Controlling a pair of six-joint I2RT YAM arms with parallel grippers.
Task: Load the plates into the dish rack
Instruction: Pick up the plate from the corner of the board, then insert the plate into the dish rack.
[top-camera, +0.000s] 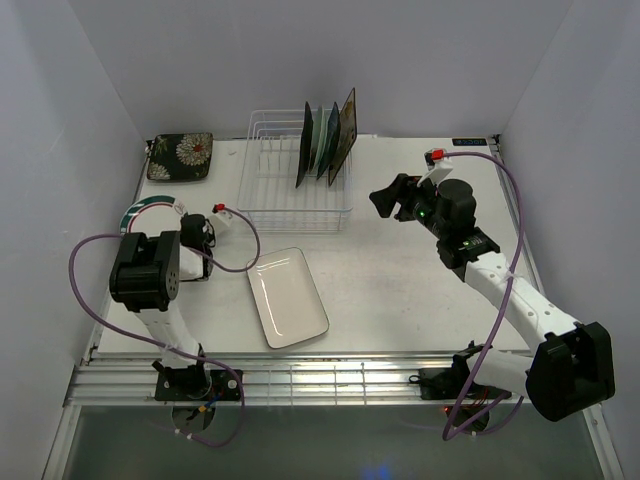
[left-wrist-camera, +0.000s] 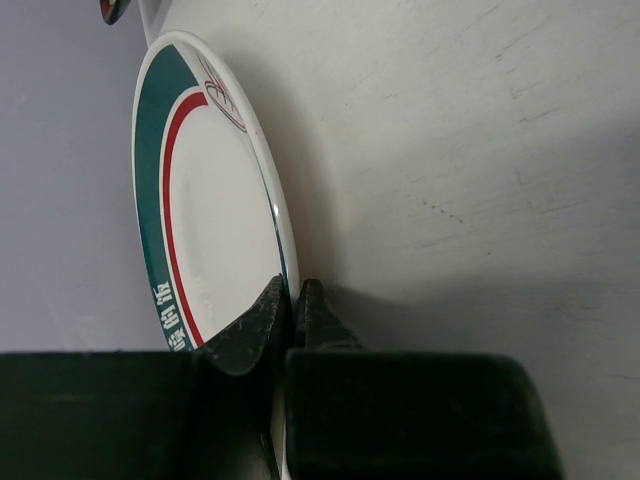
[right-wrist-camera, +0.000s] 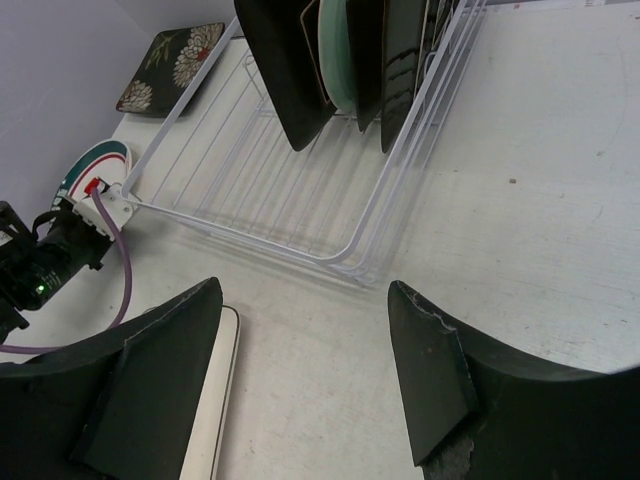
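Observation:
My left gripper (left-wrist-camera: 290, 292) is shut on the rim of the round white green-rimmed plate (left-wrist-camera: 215, 200), which sits by the left wall (top-camera: 150, 207). My right gripper (top-camera: 385, 200) hovers open and empty to the right of the white wire dish rack (top-camera: 290, 195); its jaws (right-wrist-camera: 305, 288) stand wide above bare table. Several plates (top-camera: 325, 140) stand upright in the rack's right end (right-wrist-camera: 290, 70). A white rectangular plate (top-camera: 288, 297) lies flat in front of the rack. A dark square floral plate (top-camera: 180, 156) lies at the back left corner.
Grey walls close off the left, back and right sides. A purple cable (top-camera: 240, 240) loops from the left wrist over the table near the rack's front left corner. A metal rail (top-camera: 320, 380) runs along the near edge.

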